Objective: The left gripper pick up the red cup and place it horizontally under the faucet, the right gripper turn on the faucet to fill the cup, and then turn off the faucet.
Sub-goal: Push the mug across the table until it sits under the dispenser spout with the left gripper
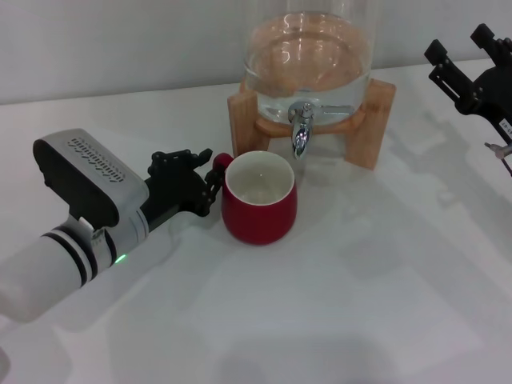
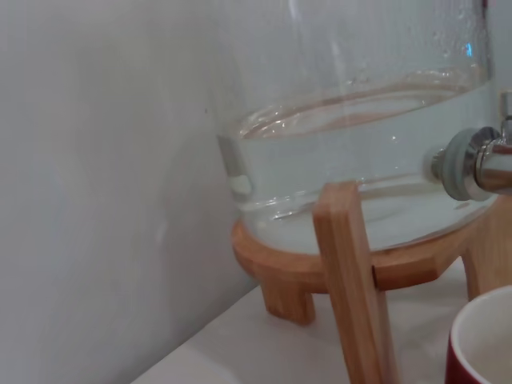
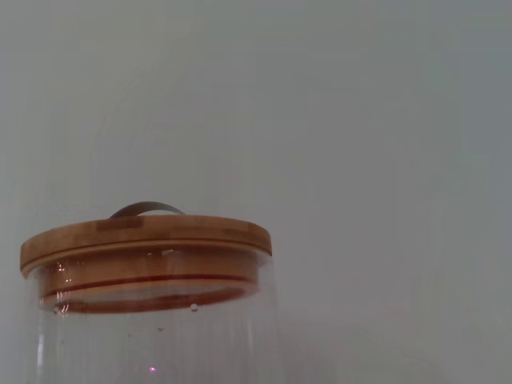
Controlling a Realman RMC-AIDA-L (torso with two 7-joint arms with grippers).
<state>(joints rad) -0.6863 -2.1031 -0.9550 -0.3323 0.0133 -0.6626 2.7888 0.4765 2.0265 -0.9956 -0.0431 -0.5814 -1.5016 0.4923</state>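
The red cup (image 1: 258,210) stands upright on the white table, just in front of the faucet (image 1: 301,128) and slightly to its left; its white inside looks empty. My left gripper (image 1: 210,178) lies low on the table at the cup's left side, its black fingers shut around the small red handle (image 1: 222,162). The left wrist view catches the cup's rim (image 2: 486,340) and the chrome faucet (image 2: 480,164) at its edge. My right gripper (image 1: 462,48) hangs raised at the far right, away from the faucet, fingers apart and holding nothing.
The glass dispenser (image 1: 308,56), partly filled with water, sits in a wooden stand (image 1: 372,120) against the back wall. Its wooden lid (image 3: 144,240) shows in the right wrist view. White table (image 1: 360,304) spreads in front and to the right.
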